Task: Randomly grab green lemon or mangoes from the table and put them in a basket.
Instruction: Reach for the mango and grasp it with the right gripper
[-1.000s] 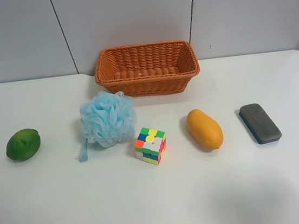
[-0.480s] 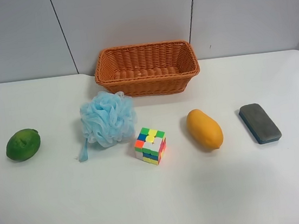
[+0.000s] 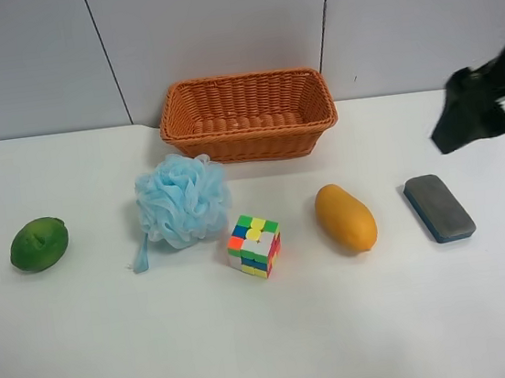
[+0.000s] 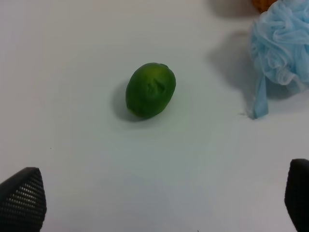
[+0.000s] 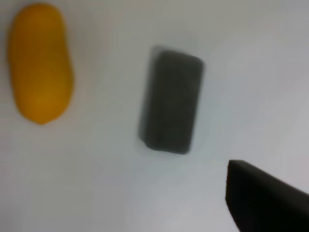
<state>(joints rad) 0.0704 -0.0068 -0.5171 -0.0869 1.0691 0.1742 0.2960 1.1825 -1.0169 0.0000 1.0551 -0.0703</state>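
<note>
The green lemon (image 3: 39, 244) lies at the left of the white table (image 3: 271, 343); it also shows in the left wrist view (image 4: 150, 90). The orange-yellow mango (image 3: 345, 218) lies right of centre and shows in the right wrist view (image 5: 41, 63). The wicker basket (image 3: 244, 79) stands empty at the back. My left gripper (image 4: 159, 212) is open and empty, above and short of the lemon; it is out of the exterior view. My right gripper (image 3: 471, 114) hovers blurred at the right edge, above the table. Only one of its fingers (image 5: 263, 203) shows.
A blue bath pouf (image 3: 182, 200) lies in front of the basket and shows in the left wrist view (image 4: 282, 48). A multicoloured puzzle cube (image 3: 254, 245) sits at centre. A dark grey eraser block (image 3: 439, 207) lies right of the mango, under my right gripper (image 5: 171, 101).
My right arm has come into the exterior view from the right edge, above the eraser block. The objects have not moved.
</note>
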